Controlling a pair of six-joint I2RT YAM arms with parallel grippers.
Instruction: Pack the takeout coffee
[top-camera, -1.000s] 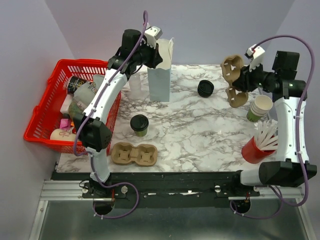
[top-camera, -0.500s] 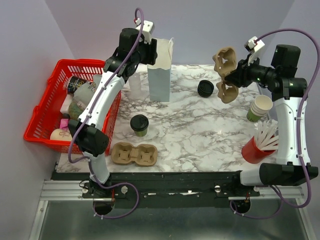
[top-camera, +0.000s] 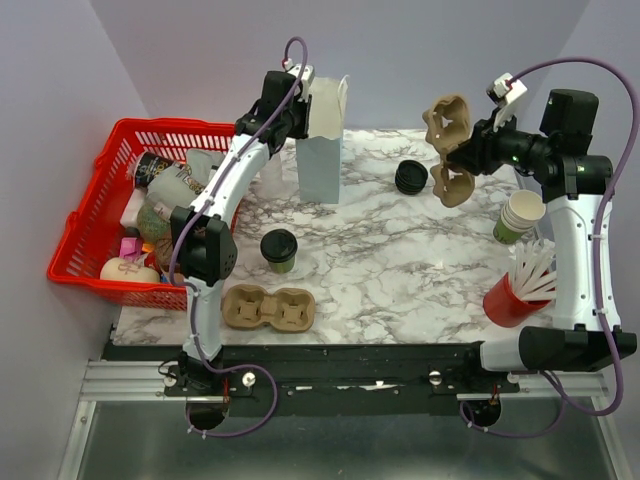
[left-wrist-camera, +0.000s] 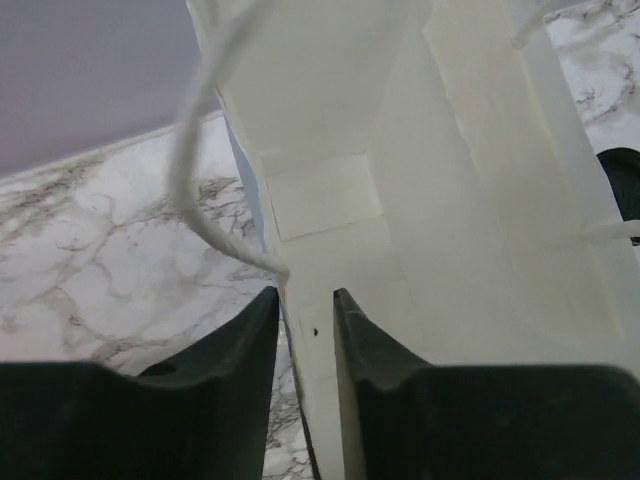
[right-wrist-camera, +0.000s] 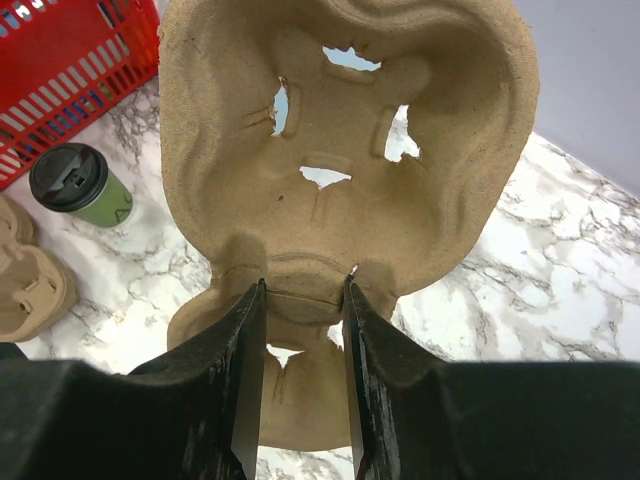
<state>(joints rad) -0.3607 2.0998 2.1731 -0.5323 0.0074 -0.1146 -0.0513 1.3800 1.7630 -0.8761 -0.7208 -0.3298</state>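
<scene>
The takeout coffee (top-camera: 279, 249) stands upright with its black lid on, on the left half of the marbled worktop (top-camera: 400, 260). It is just beyond a pulp cup carrier (top-camera: 268, 308) lying flat at the near edge. At the far side the left gripper (left-wrist-camera: 303, 295) sits at the top left edge of the white paper bag (top-camera: 322, 150). Its wrist view shows a finger on each side of the bag's wall with a narrow gap, so it seems to straddle the paper, but whether it pinches cannot be told. The bag fills that view and is cut off, and its bottom is hidden from above. The right gripper (right-wrist-camera: 303, 290) is clenched on the waist of a second cup carrier (right-wrist-camera: 230, 180), held tilted in the air over the far right, beside a stack of black lids (top-camera: 411, 176).
</scene>
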